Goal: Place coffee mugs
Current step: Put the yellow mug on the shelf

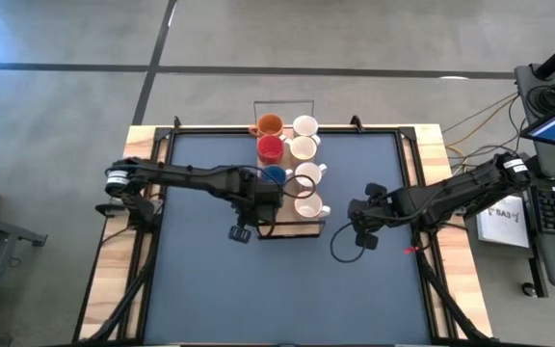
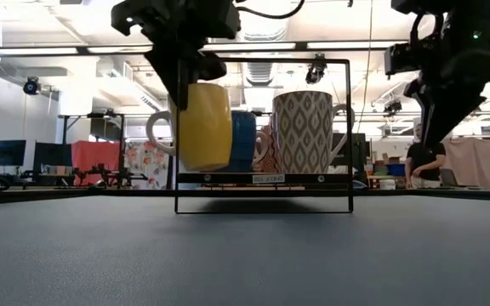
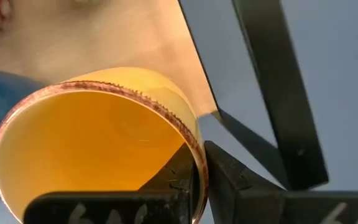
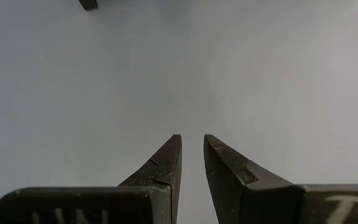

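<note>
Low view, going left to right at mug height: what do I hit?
Yellow mug clamped in the left gripper → blue mug → patterned mug → rack's right post → right gripper, hanging empty.
</note>
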